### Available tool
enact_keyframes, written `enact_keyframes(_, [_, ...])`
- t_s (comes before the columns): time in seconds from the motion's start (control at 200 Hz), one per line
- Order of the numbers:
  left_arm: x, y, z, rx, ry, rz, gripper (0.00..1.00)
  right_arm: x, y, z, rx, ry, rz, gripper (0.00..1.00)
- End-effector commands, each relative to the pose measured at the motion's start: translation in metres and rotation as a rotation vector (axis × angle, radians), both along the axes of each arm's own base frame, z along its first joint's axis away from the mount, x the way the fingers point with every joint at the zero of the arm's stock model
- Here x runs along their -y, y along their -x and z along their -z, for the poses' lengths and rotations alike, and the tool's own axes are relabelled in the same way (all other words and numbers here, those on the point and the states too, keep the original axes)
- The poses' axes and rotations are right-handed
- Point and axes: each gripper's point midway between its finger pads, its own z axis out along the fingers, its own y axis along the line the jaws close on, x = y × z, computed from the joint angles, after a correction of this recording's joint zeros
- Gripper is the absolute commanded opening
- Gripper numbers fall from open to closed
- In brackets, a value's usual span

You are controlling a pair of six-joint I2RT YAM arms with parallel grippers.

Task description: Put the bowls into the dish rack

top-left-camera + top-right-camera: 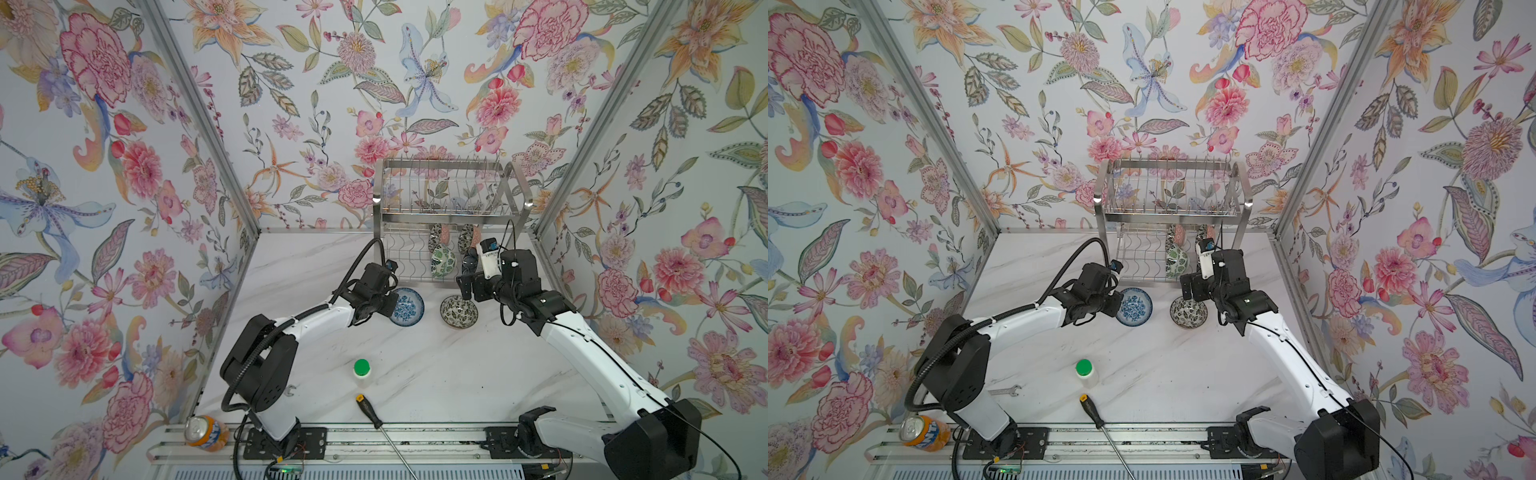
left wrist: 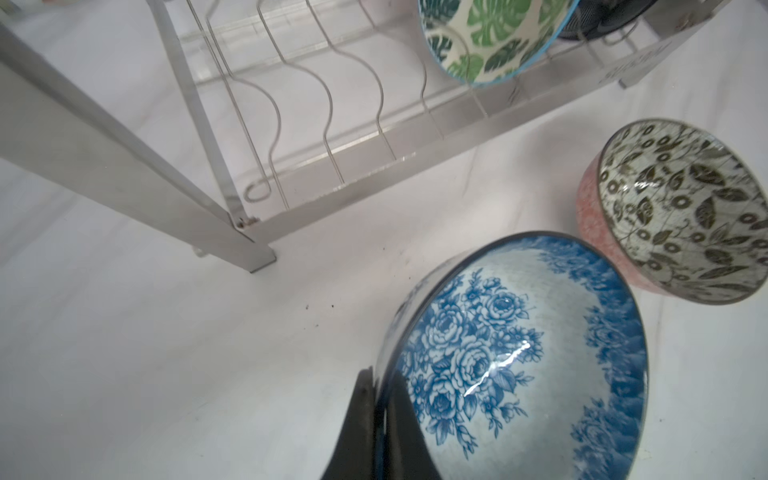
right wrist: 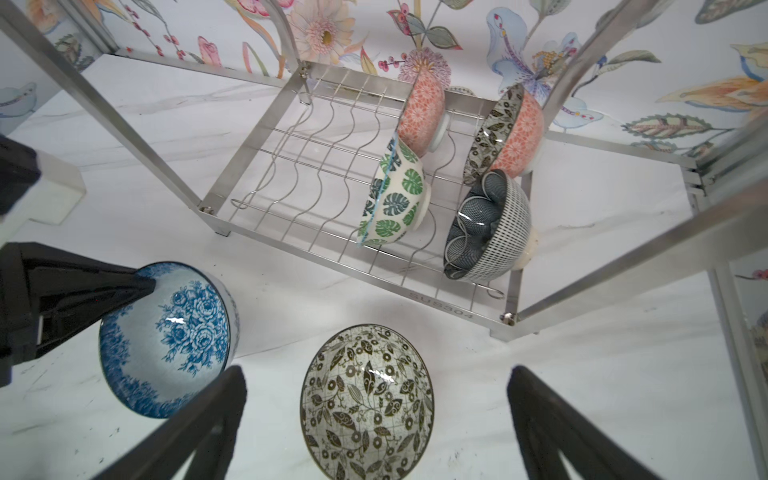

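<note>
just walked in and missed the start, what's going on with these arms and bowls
Bowls are being loaded into a dish rack. The left end effector is shut on the rim of the blue floral bowl, which is tilted, in front of the rack. The right end effector hangs open over the black-and-white bowl. Four other bowls, a green leaf bowl among them, stand on edge on the rack's lower shelf.
</note>
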Motion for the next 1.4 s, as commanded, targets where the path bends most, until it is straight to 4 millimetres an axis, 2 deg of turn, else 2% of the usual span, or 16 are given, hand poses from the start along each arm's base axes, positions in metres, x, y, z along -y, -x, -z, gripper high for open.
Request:
enact_keyframes(0.0, [-0.002, -0.020, -0.063, 0.180, 0.062, -0.042, 0.00, -0.029, 0.005, -0.026, 0.054, -0.091, -0.066, 0.99])
enact_keyframes(0.025, [-0.001, -0.021, -0.066, 0.190, 0.069, -0.044, 0.00, -0.035, 0.006, -0.026, 0.054, -0.101, -0.082, 0.99])
enact_keyframes(0.04, [-0.003, -0.020, -0.082, 0.220, 0.092, -0.046, 0.00, -0.039, 0.007, -0.027, 0.055, -0.107, -0.092, 0.99])
enact_keyframes(0.075, [-0.003, -0.021, -0.090, 0.240, 0.106, -0.050, 0.00, -0.047, 0.009, -0.028, 0.058, -0.125, -0.113, 0.99])
enact_keyframes(0.245, [0.000, -0.025, -0.110, 0.290, 0.163, -0.047, 0.00, -0.080, 0.011, -0.030, 0.058, -0.197, -0.190, 1.00])
enact_keyframes(0.435, [0.008, -0.025, -0.127, 0.324, 0.229, -0.024, 0.00, -0.103, 0.004, -0.025, 0.044, -0.219, -0.215, 0.92])
enact_keyframes(0.706, [0.017, -0.024, -0.141, 0.340, 0.284, 0.007, 0.00, -0.114, -0.010, -0.015, 0.023, -0.229, -0.205, 0.76])
enact_keyframes(0.866, [0.017, -0.023, -0.146, 0.354, 0.295, 0.016, 0.00, -0.118, -0.019, -0.004, -0.007, -0.220, -0.189, 0.53])
enact_keyframes(1.006, [0.017, -0.022, -0.152, 0.371, 0.304, 0.018, 0.00, -0.122, -0.024, 0.001, -0.021, -0.222, -0.187, 0.43])
enact_keyframes(1.256, [0.016, -0.022, -0.162, 0.403, 0.316, 0.017, 0.00, -0.123, -0.027, 0.010, -0.038, -0.213, -0.177, 0.36])
enact_keyframes(1.391, [0.016, -0.022, -0.163, 0.407, 0.319, 0.018, 0.00, -0.122, -0.028, 0.011, -0.041, -0.213, -0.171, 0.26])
